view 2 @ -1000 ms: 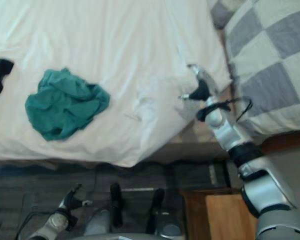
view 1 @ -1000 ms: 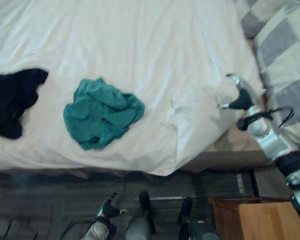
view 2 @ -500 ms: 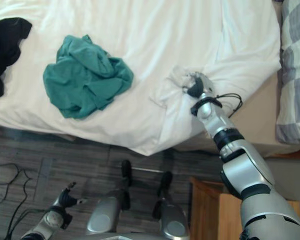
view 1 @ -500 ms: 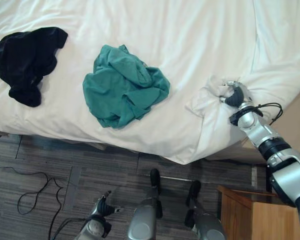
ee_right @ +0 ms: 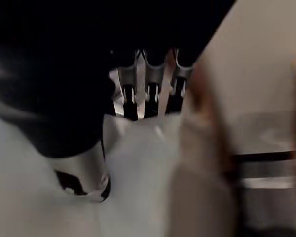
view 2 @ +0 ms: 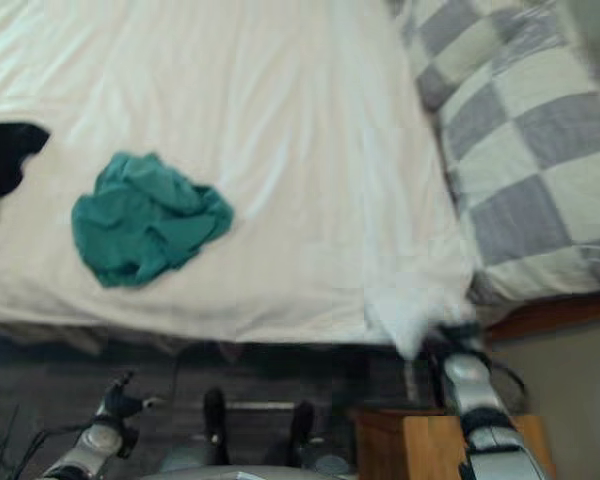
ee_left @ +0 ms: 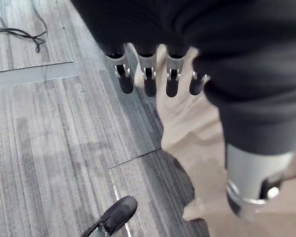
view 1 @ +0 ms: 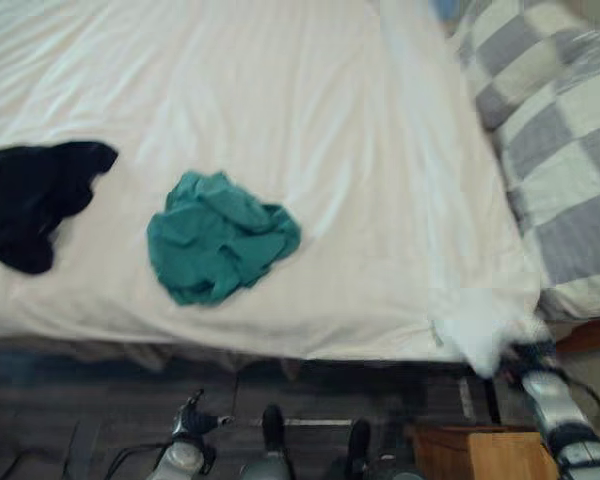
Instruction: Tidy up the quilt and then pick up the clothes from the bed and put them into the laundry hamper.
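Observation:
The white quilt (view 1: 280, 100) lies spread over the bed. Its near right corner is gathered into a bunch (view 1: 480, 338) at the bed's edge. My right hand (ee_right: 149, 94) is curled into that bunch, with white cloth under its fingers. A crumpled green garment (view 1: 220, 240) lies on the quilt near the front edge. A black garment (view 1: 30, 195) lies to its left. My left hand (view 1: 185, 447) hangs low over the floor in front of the bed, its fingers (ee_left: 148, 79) straight and holding nothing.
A grey-and-cream checked pillow (view 1: 550, 150) covers the bed's right end. A wooden nightstand (view 1: 470, 455) stands at the lower right, just under my right arm. Dark plank floor (ee_left: 49, 148) runs along the bed's front.
The view has shifted. My right hand has drawn the quilt's corner down to the bed's near right corner, and the quilt lies flatter. The left hand stays low.

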You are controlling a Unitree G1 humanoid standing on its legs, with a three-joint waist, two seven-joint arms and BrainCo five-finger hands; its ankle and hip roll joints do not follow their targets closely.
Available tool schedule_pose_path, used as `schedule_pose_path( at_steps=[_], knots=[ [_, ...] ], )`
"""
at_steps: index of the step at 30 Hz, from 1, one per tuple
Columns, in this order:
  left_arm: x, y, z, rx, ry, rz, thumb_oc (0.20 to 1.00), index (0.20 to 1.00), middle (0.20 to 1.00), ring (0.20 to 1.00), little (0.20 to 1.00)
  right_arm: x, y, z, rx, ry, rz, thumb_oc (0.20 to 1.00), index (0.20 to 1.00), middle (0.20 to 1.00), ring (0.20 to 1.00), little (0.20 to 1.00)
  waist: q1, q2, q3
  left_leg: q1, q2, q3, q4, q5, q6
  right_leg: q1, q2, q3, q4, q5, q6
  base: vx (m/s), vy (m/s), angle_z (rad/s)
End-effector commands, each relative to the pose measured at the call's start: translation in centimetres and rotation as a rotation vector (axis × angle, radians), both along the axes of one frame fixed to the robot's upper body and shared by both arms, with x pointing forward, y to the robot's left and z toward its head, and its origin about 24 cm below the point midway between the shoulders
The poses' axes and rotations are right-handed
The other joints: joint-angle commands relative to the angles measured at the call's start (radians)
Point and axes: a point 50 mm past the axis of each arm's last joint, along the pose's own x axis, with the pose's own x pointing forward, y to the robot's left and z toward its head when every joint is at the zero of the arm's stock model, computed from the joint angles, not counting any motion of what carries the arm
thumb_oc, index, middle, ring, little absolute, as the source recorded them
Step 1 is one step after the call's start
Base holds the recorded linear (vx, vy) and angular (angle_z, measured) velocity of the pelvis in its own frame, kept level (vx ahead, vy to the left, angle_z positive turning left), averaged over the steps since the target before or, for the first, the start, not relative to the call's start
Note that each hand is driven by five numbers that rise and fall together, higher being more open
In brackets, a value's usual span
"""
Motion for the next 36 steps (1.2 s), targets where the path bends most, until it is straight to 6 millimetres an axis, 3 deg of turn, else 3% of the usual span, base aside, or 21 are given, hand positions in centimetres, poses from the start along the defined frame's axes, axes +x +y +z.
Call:
schedule_pose_path(
  at_steps=[1, 5, 7, 10, 11, 13, 14, 15, 16, 19, 22, 26, 27, 28, 29, 31, 32, 33, 34, 35, 36],
  knots=[
    [-0.1, 0.0, -0.4, -0.009, 0.052, 0.028, 1.000, 1.000, 1.000, 1.000, 1.000, -3.9, -5.6, 1.8, -0.039, -0.008, -0.235, 1.000, 1.000, 1.000, 1.000, 1.000, -0.024, 0.050, 0.005, 0.090, 0.048, 0.043, 0.000, -0.093, -0.055, -0.009, -0.022, 0.020, 0.006, -0.083, 0.080, 0.04, 0.035, -0.13],
    [-1.4, 1.1, -0.5, -0.001, 0.084, 0.056, 1.000, 1.000, 1.000, 1.000, 1.000, -6.3, -9.8, 6.0, -0.190, -0.107, -0.353, 1.000, 1.000, 1.000, 1.000, 1.000, -0.045, 0.054, -0.011, 0.091, 0.047, 0.036, 0.000, -0.097, -0.058, -0.002, -0.025, 0.012, 0.006, -0.083, 0.083, 0.03, 0.032, -0.17],
    [-1.5, 1.3, -0.4, 0.001, 0.083, 0.059, 1.000, 1.000, 1.000, 1.000, 1.000, -5.3, -10.6, 8.7, -0.269, -0.205, -0.344, 1.000, 1.000, 1.000, 1.000, 1.000, -0.050, 0.057, -0.014, 0.091, 0.048, 0.034, 0.000, -0.098, -0.059, -0.002, -0.026, 0.010, 0.006, -0.085, 0.083, 0.03, 0.021, -0.05],
    [-1.1, 0.9, -0.4, -0.010, 0.072, 0.052, 1.000, 1.000, 1.000, 1.000, 1.000, -1.6, -9.7, 13.5, -0.374, -0.430, -0.242, 1.000, 1.000, 1.000, 1.000, 1.000, -0.052, 0.062, -0.005, 0.093, 0.049, 0.030, 0.000, -0.103, -0.058, -0.003, -0.025, 0.013, 0.006, -0.091, 0.083, 0.01, 0.004, -0.08],
    [-0.8, 0.5, -0.4, -0.016, 0.065, 0.040, 1.000, 1.000, 1.000, 1.000, 1.000, -0.2, -8.9, 14.9, -0.402, -0.502, -0.189, 0.235, 0.235, 0.235, 0.235, 0.235, -0.052, 0.063, 0.002, 0.090, 0.049, 0.029, 0.000, -0.101, -0.057, -0.007, -0.026, 0.014, 0.006, -0.091, 0.081, -0.03, -0.026, -0.03],
    [0.4, -0.3, -0.3, -0.027, 0.032, 0.010, 1.000, 1.000, 1.000, 1.000, 1.000, 2.9, -6.9, 17.2, -0.403, -0.649, -0.109, 0.200, 0.200, 0.200, 0.200, 0.200, -0.043, 0.067, 0.034, 0.067, 0.049, 0.021, 0.000, -0.092, -0.057, -0.035, -0.027, 0.022, 0.010, -0.091, 0.078, -0.09, -0.029, 0.03],
    [0.5, -0.3, -0.2, -0.027, 0.031, 0.012, 1.000, 1.000, 1.000, 1.000, 1.000, 3.0, -6.9, 17.3, -0.402, -0.651, -0.108, 0.200, 0.200, 0.200, 0.200, 0.200, -0.044, 0.067, 0.034, 0.063, 0.049, 0.022, 0.000, -0.088, -0.057, -0.038, -0.027, 0.022, 0.009, -0.087, 0.077, -0.21, -0.037, 0.04],
    [2.8, -1.6, 0.3, -0.036, -0.030, -0.032, 1.000, 1.000, 1.000, 1.000, 1.000, 7.1, -3.7, 20.1, -0.365, -0.810, 0.006, 0.200, 0.200, 0.200, 0.200, 0.200, -0.030, 0.075, 0.094, 0.032, 0.050, 0.014, 0.000, -0.078, -0.057, -0.082, -0.028, 0.033, 0.030, -0.091, 0.070, -0.27, -0.038, 0.10],
    [3.9, -2.0, 0.8, -0.042, -0.070, -0.042, 1.000, 1.000, 1.000, 1.000, 1.000, 9.3, -2.2, 21.9, -0.353, -0.878, 0.055, 0.200, 0.200, 0.200, 0.200, 0.200, -0.024, 0.079, 0.131, 0.003, 0.050, 0.014, 0.010, -0.065, -0.056, -0.123, -0.033, 0.042, 0.059, -0.093, 0.065, -0.32, -0.036, 0.08],
    [6.6, -2.7, 2.2, -0.052, -0.171, -0.061, 1.000, 1.000, 1.000, 1.000, 1.000, 13.6, 1.5, 26.0, -0.347, -0.979, 0.170, 0.200, 0.200, 0.200, 0.200, 0.200, 0.004, 0.087, 0.212, -0.100, 0.063, 0.019, 0.132, -0.086, -0.064, -0.209, -0.047, 0.055, 0.142, -0.112, 0.050, -0.19, -0.047, 0.05],
    [7.9, -2.8, 3.1, -0.056, -0.237, -0.050, 1.000, 1.000, 1.000, 1.000, 1.000, 15.9, 3.2, 27.9, -0.344, -0.987, 0.204, 0.200, 0.200, 0.200, 0.200, 0.200, 0.023, 0.104, 0.248, -0.193, 0.077, 0.019, 0.215, -0.098, -0.073, -0.294, -0.057, 0.049, 0.221, -0.135, 0.044, -0.12, -0.078, 0.03],
    [7.9, -2.3, 3.5, -0.068, -0.269, -0.021, 1.000, 1.000, 1.000, 1.000, 1.000, 17.1, 3.8, 26.1, -0.272, -0.913, 0.192, 0.200, 0.200, 0.200, 0.200, 0.200, 0.038, 0.122, 0.270, -0.254, 0.095, 0.028, 0.271, -0.104, -0.078, -0.367, -0.061, 0.051, 0.295, -0.157, 0.038, -0.06, -0.022, 0.04],
    [8.0, -2.2, 3.6, -0.072, -0.277, -0.008, 1.000, 1.000, 1.000, 1.000, 1.000, 17.2, 4.1, 24.4, -0.239, -0.866, 0.195, 0.200, 0.200, 0.200, 0.200, 0.200, 0.040, 0.126, 0.275, -0.269, 0.103, 0.026, 0.289, -0.109, -0.076, -0.387, -0.062, 0.049, 0.319, -0.165, 0.035, -0.02, -0.030, 0.03],
    [8.2, -1.9, 3.6, -0.071, -0.279, 0.022, 1.000, 1.000, 1.000, 1.000, 1.000, 16.4, 5.4, 17.8, -0.147, -0.684, 0.211, 0.200, 0.200, 0.200, 0.200, 0.200, 0.040, 0.130, 0.283, -0.274, 0.112, 0.016, 0.314, -0.121, -0.070, -0.395, -0.060, 0.042, 0.352, -0.181, 0.027, 0.00, -0.037, 0.02],
    [8.1, -2.0, 3.5, -0.070, -0.272, 0.031, 1.000, 1.000, 1.000, 1.000, 1.000, 15.4, 6.1, 14.2, -0.090, -0.589, 0.210, 0.200, 0.200, 0.200, 0.200, 0.200, 0.037, 0.131, 0.278, -0.263, 0.111, 0.013, 0.306, -0.121, -0.069, -0.383, -0.059, 0.038, 0.349, -0.182, 0.025, 0.04, -0.039, 0.16],
    [8.0, -2.3, 3.1, -0.068, -0.250, 0.041, 1.000, 1.000, 1.000, 1.000, 1.000, 13.2, 7.3, 9.2, -0.018, -0.455, 0.212, 0.200, 0.200, 0.200, 0.200, 0.200, 0.029, 0.129, 0.270, -0.233, 0.106, 0.011, 0.280, -0.120, -0.070, -0.356, -0.055, 0.033, 0.325, -0.178, 0.025, 0.08, -0.016, 0.29],
    [7.7, -3.0, 2.6, -0.067, -0.230, 0.043, 1.000, 1.000, 1.000, 1.000, 1.000, 9.8, 9.0, 4.0, 0.049, -0.292, 0.225, 0.200, 0.200, 0.200, 0.200, 0.200, 0.013, 0.124, 0.260, -0.183, 0.100, 0.012, 0.239, -0.113, -0.070, -0.304, -0.048, 0.032, 0.278, -0.168, 0.022, 0.13, -0.001, 0.12],
    [7.3, -3.6, 2.2, -0.071, -0.213, 0.037, 1.000, 1.000, 1.000, 1.000, 1.000, 7.9, 9.7, 1.4, 0.067, -0.182, 0.251, 0.200, 0.200, 0.200, 0.200, 0.200, 0.006, 0.120, 0.248, -0.153, 0.092, 0.011, 0.208, -0.106, -0.069, -0.264, -0.040, 0.032, 0.227, -0.157, 0.024, 0.11, 0.003, -0.01],
    [7.3, -3.6, 2.2, -0.071, -0.212, 0.037, 1.000, 1.000, 1.000, 1.000, 1.000, 7.9, 9.8, 1.4, 0.067, -0.181, 0.251, 0.200, 0.200, 0.200, 0.200, 0.200, 0.006, 0.120, 0.250, -0.150, 0.092, 0.011, 0.206, -0.105, -0.069, -0.260, -0.040, 0.032, 0.225, -0.156, 0.024, 0.16, 0.030, -0.11],
    [6.4, -4.4, 1.4, -0.082, -0.172, 0.034, 1.000, 1.000, 1.000, 1.000, 1.000, 3.6, 11.2, -2.8, 0.098, 0.027, 0.315, 0.482, 0.482, 0.482, 0.482, 0.482, -0.005, 0.117, 0.215, -0.100, 0.068, 0.010, 0.143, -0.100, -0.065, -0.203, -0.033, 0.029, 0.133, -0.117, 0.033, 0.18, 0.062, -0.09],
    [5.5, -4.6, 0.8, -0.089, -0.145, 0.032, 1.000, 1.000, 1.000, 1.000, 1.000, -0.4, 11.5, -5.6, 0.131, 0.191, 0.325, 1.000, 1.000, 1.000, 1.000, 1.000, -0.013, 0.122, 0.185, -0.063, 0.052, 0.027, 0.116, -0.098, -0.068, -0.150, -0.043, 0.016, 0.058, -0.086, 0.043, 0.19, 0.104, -0.14]
  ],
)
